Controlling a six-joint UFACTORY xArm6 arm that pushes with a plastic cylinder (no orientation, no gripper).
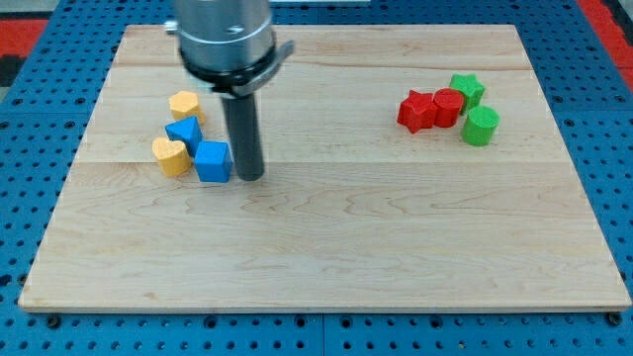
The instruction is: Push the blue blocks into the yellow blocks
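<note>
Two blue blocks and two yellow blocks cluster at the view's left on the wooden board [326, 247]. A blue cube [213, 161] sits at the cluster's right, touching a second blue block [184, 132] above and to its left. A yellow hexagon-like block [184, 104] lies just above that blue block. A yellow heart-like block [170, 156] lies left of the blue cube, touching the blue blocks. My tip [250, 177] rests on the board just right of the blue cube, at or very near its right side.
At the view's upper right stand two red blocks [416, 110] [448, 106] side by side, a green star-like block [467, 89] above them and a green cylinder [482, 127] to their right. A blue pegboard [40, 89] surrounds the board.
</note>
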